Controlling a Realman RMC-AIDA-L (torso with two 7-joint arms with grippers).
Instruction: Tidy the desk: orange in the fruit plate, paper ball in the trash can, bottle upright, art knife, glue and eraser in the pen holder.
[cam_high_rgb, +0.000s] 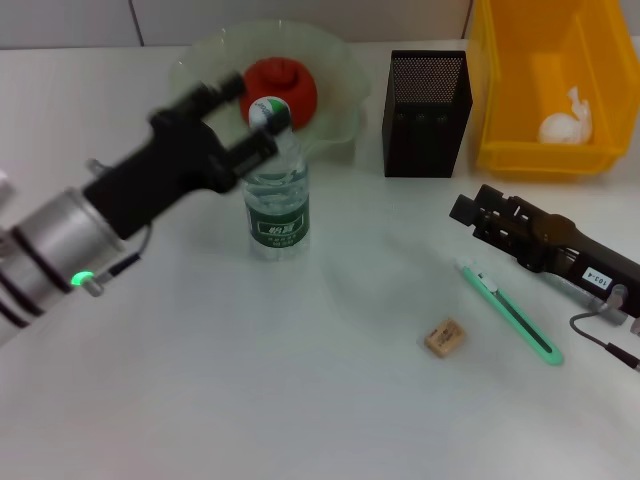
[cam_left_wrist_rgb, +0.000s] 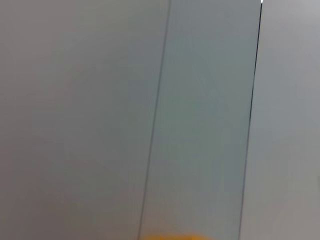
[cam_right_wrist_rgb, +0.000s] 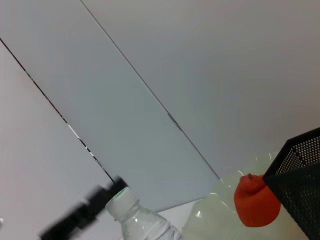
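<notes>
1. Done: reddish-orange bumpy orange sits in the pale green wavy-rimmed fruit plate; white crumpled paper ball is in the bright yellow plastic trash can; clear plastic bottle with green label stands upright in front of the plate
2. Left gripper is at the bottle cap, fingers apart either side, can't tell if touching
3. Left to do: mint-green art knife and tan eraser lie on the white desk, front-right of the bottle; glue not visible
4. Right gripper hovers just above the knife's far end, finger state can't tell
5. Black mesh pen holder is right of the plate, close beside the can; approach from the bare desk in front looks easiest
</notes>
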